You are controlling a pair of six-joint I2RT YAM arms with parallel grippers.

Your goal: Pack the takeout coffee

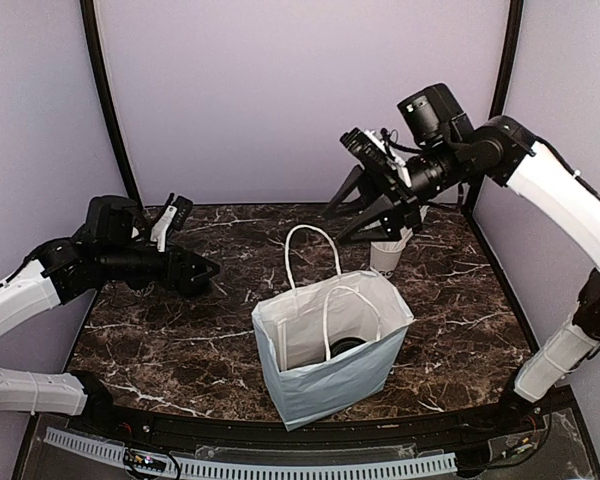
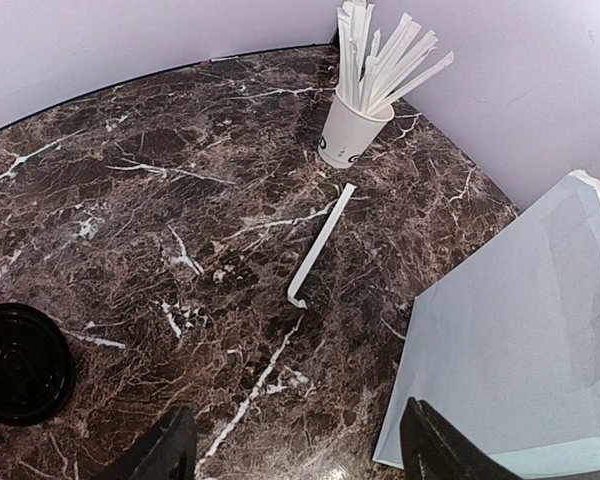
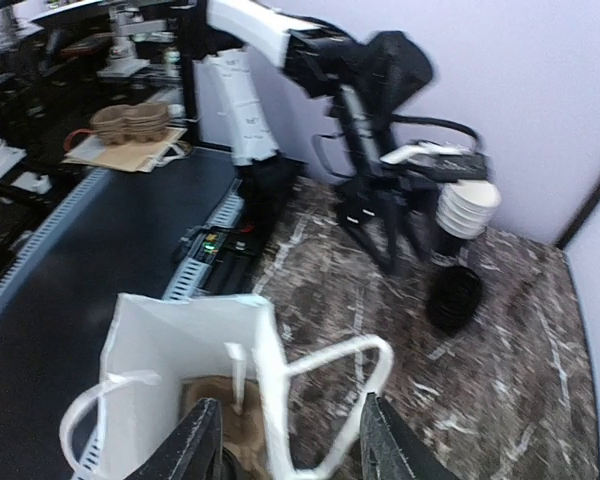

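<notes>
The white paper bag (image 1: 330,365) stands open at the table's middle. A dark round top, apparently the takeout coffee (image 1: 346,346), shows inside it on the brown bottom; only its dark edge (image 3: 223,468) shows in the right wrist view. My right gripper (image 1: 358,210) hangs above and behind the bag, open and holding nothing. From its own camera the bag's handle (image 3: 360,360) lies below its gripper (image 3: 292,450). My left gripper (image 1: 202,272) hovers well above the table left of the bag, open and empty (image 2: 295,450).
A white cup of white sticks (image 2: 355,125) stands at the back right, with one loose stick (image 2: 320,245) lying on the marble. A stack of black lids (image 2: 20,362) and a stack of white cups (image 3: 467,205) sit at the far left. The bag's wall (image 2: 520,340) is close on the left gripper's right.
</notes>
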